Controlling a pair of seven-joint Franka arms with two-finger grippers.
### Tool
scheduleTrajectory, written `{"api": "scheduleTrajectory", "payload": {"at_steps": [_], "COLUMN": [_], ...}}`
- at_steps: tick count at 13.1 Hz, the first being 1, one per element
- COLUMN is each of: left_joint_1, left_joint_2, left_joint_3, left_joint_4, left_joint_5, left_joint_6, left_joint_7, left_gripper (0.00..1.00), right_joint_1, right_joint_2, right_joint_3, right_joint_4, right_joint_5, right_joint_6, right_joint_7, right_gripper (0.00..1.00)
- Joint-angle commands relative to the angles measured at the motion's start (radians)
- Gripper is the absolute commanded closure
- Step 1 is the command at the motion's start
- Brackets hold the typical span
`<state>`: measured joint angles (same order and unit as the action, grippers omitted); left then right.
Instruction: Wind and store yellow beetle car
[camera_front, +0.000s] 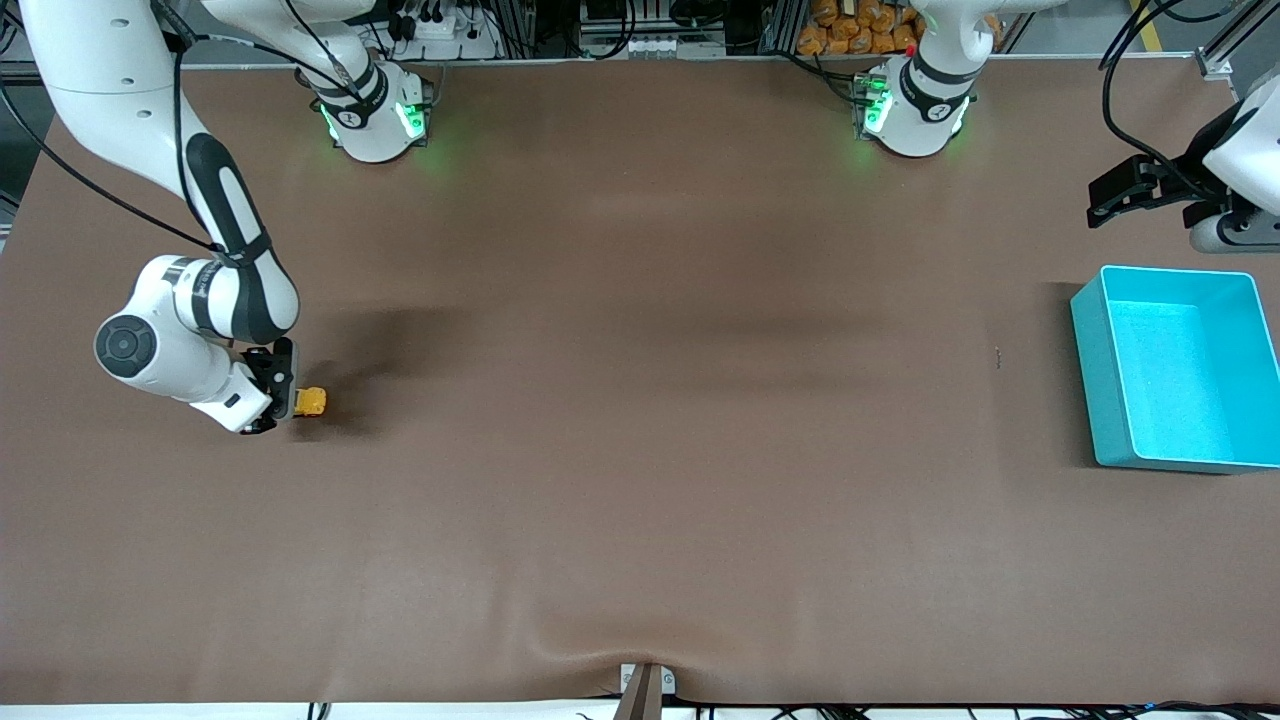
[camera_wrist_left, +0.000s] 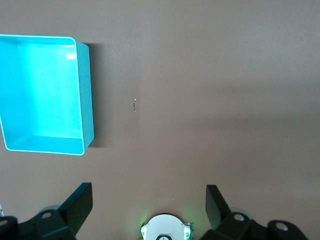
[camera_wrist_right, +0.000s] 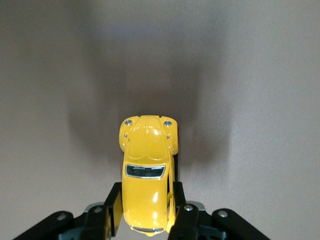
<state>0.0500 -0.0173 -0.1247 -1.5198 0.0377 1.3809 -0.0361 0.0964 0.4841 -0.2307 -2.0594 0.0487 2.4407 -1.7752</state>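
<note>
Two arms share one brown worktop (camera_front: 640, 450) that fills nearly the whole front frame; at its right edge sits the teal bin (camera_front: 1085, 380), open and with nothing showing inside, and above it in the upper right corner the left hand (camera_front: 1140, 190) waits with fingers spread wide. At the lower left of the frame the right hand (camera_front: 283, 392) is down at the worktop, pinching the car (camera_front: 311, 401) by its flanks, the nose pointing out from the fingers (camera_wrist_right: 114, 207). The step in hand looks like winding, so the grip should stay low and square on the body, the wheels pressed flat to the worktop, and the pull should run straight along the car's length so that it does not skid sideways or tip. After that the carry to the bin crosses nearly the whole frame, so the pinch should hold firm. Hard to make out: whether the wheels actually touch the worktop, since the body hides them; the car's tail shows just above the bottom edge of the right wrist view.
</note>
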Motion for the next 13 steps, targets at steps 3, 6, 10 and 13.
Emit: {"api": "scheduleTrajectory", "payload": {"at_steps": [3, 6, 10, 13], "left_joint_1": [0.002, 0.002, 0.002, 0.002], "left_joint_2": [0.000, -0.001, -0.001, 0.000], "left_joint_3": [0.000, 0.000, 0.000, 0.000], "left_joint_4": [0.007, 0.007, 0.007, 0.007], "left_joint_5": [-0.012, -0.012, -0.013, -0.016], "left_joint_6": [-0.013, -0.013, -0.014, -0.014], "left_joint_7": [-0.021, -0.021, -0.030, -0.027], "left_gripper": [0.00, 0.00, 0.00, 0.00], "right_joint_1": [-0.064, -0.089, -0.124, -0.155], "right_joint_2": [0.054, 0.057, 0.077, 0.085], "right_joint_3": [0.011, 0.011, 0.011, 0.011], "right_joint_4": [0.025, 0.028, 0.054, 0.065], "right_joint_5": [0.013, 0.013, 0.013, 0.013], "right_joint_6": [0.012, 0.012, 0.011, 0.003], "right_joint_7": [-0.055, -0.073, -0.134, -0.147], "right_gripper": [0.81, 0.81, 0.80, 0.80]}}
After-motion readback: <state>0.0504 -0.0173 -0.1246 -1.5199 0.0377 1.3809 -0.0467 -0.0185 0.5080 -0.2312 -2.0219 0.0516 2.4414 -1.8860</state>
